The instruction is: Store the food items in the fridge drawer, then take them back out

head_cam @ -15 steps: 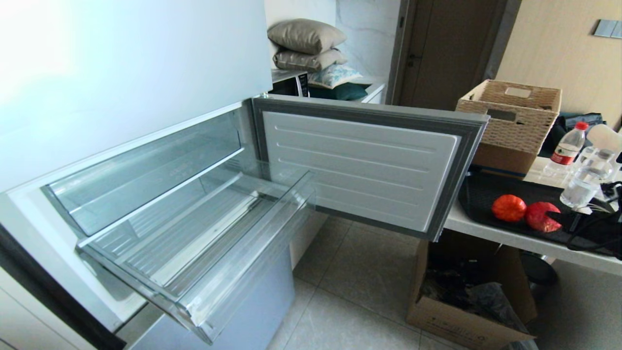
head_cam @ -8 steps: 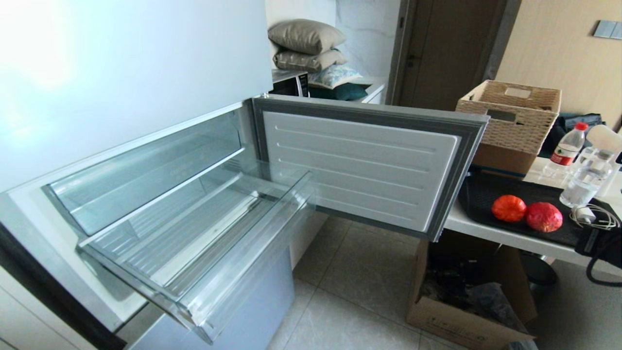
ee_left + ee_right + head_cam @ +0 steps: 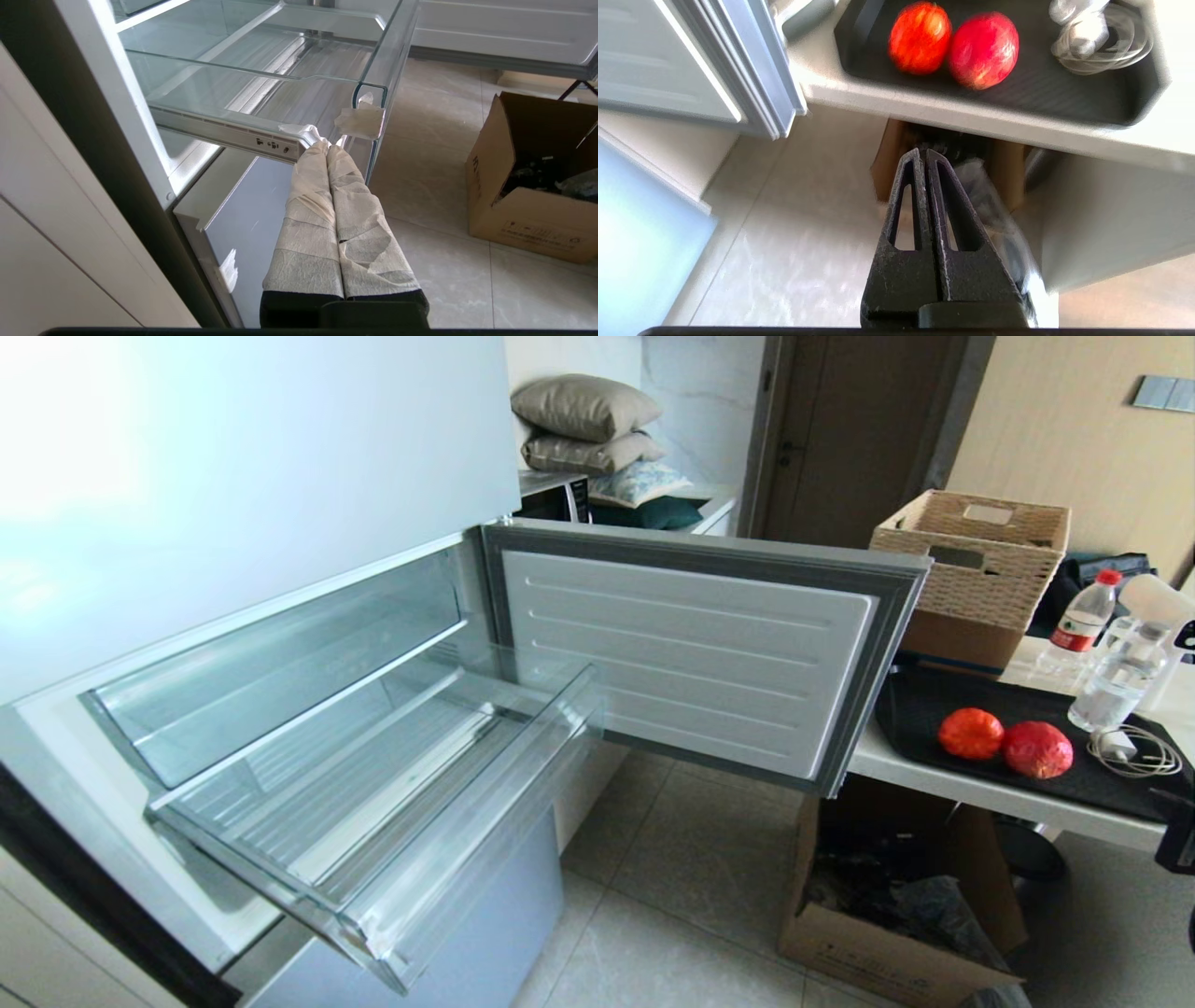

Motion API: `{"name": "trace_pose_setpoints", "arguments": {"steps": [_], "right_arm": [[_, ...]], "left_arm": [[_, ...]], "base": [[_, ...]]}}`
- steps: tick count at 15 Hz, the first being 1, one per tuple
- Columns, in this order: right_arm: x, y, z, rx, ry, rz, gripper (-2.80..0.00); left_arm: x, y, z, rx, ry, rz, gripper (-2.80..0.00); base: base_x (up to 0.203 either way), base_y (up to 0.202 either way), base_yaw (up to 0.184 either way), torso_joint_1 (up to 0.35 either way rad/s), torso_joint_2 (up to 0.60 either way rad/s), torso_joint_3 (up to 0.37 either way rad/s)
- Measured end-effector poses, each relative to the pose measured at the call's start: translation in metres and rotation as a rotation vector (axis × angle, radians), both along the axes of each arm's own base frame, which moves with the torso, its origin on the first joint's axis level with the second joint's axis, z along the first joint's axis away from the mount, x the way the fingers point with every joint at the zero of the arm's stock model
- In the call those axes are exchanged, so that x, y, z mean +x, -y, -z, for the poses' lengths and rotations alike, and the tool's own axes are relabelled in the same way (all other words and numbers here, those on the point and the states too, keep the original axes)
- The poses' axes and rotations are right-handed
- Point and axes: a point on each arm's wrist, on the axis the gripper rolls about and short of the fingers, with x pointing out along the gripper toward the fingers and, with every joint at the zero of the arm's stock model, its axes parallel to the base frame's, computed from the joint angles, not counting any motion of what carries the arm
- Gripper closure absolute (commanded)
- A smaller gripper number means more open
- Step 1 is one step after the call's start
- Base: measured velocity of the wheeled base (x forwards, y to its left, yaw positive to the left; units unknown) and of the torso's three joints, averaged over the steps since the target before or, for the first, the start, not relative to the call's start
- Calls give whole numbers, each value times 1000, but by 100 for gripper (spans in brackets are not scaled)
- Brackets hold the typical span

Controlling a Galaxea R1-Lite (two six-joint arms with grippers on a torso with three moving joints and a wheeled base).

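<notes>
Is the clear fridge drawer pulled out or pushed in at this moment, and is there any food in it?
Pulled out and empty. The fridge drawer juts past the fridge front; its ribbed floor is bare. Both food items lie on the black tray.

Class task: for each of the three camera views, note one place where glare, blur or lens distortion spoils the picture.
Head view: glare whites out the upper fridge door, and the lens bends the fridge drawer edges. Left wrist view: sharp, with a bright reflection on the fridge frame's inner edge. Right wrist view: the two fruits and cardboard box are smeared by motion blur.
</notes>
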Motion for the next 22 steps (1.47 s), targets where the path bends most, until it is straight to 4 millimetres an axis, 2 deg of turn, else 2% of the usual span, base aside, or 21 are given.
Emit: {"name": "trace_pose_setpoints", "arguments": {"steps": [4,10,16,22], "right_arm": [[-17,-9,-5,-45,33,-17,0],[-25,-12,-7,-60,48,-15,0],[-22,-11,-4,-51,31,-18,0],[-9,-5,16,-7,-70,-18,0]], "left_arm": [[0,0,0,0,0,1,0],[0,0,0,0,0,0,0],[0,0,0,0,0,0,0],[0,0,0,0,0,0,0]], "base": [[3,-4,155,1,3,1],[1,-8,176,0,2,1],[-1,-10,175,3,1,3],[0,-9,171,2,2,2]]}}
